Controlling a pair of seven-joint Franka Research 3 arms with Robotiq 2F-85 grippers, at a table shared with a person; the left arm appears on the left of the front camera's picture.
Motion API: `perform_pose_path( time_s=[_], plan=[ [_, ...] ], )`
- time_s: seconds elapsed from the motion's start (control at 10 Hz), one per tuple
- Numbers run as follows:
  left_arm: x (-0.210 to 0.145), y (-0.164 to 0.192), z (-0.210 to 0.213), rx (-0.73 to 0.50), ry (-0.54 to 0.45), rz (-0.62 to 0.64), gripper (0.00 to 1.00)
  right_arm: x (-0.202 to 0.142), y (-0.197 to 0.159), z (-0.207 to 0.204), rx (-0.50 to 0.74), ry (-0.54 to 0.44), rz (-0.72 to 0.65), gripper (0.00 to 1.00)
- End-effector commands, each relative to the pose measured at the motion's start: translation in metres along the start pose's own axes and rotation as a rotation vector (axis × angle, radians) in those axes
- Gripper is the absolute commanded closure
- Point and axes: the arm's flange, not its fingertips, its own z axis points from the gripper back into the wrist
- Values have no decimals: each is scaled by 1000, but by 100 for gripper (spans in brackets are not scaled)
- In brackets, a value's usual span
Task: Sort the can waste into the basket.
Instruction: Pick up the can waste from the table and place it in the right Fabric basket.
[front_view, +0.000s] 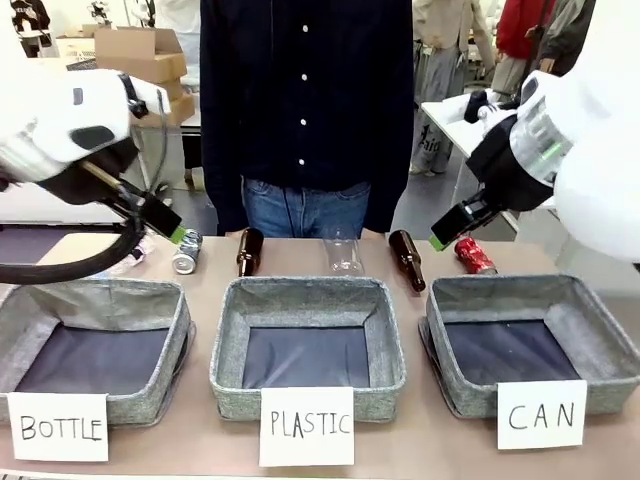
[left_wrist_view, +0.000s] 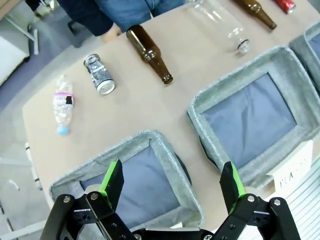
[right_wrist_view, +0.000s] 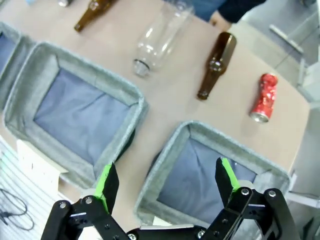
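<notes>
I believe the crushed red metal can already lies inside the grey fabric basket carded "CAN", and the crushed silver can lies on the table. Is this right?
Not quite. In the front view the crushed red metal can lies on the table behind the grey fabric basket carded "CAN", not inside it. The crushed silver can is on the table, as said.

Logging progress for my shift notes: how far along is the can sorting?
Done: nothing; the CAN basket holds no cans. In hand: nothing; the left gripper and right gripper both hang open and empty. Left: the red can and silver can lie on the table behind the basket row.
</notes>
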Motion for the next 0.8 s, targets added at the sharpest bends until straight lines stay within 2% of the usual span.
perform_pose_path(
  time_s=[0.0, 0.1, 0.2, 0.3, 0.5, 0.6, 0.7],
  plan=[
    [-1, -4, 8, -3, -4, -9, 0, -1, 2, 2, 3, 5, 6, 0],
    [1, -1, 8, -124, 17, -15, 0, -4, -3, 15, 131, -53, -152, 0],
    [-3, 17, 19, -348, 9, 53, 0, -13, -17, 32, 338, -89, -287, 0],
    [-13, 40, 26, -669, -27, 120, 0, -28, -42, 52, 579, -29, -476, 0],
    [-36, 78, 16, -937, -88, 329, 0, -58, -74, 64, 749, -68, -626, 0],
    [-41, 83, 7, -1021, -137, 413, 0, -69, -86, 60, 788, -67, -678, 0],
    [-47, 87, 3, -1046, -174, 455, 0, -76, -96, 54, 813, -77, -713, 0]
  ],
)
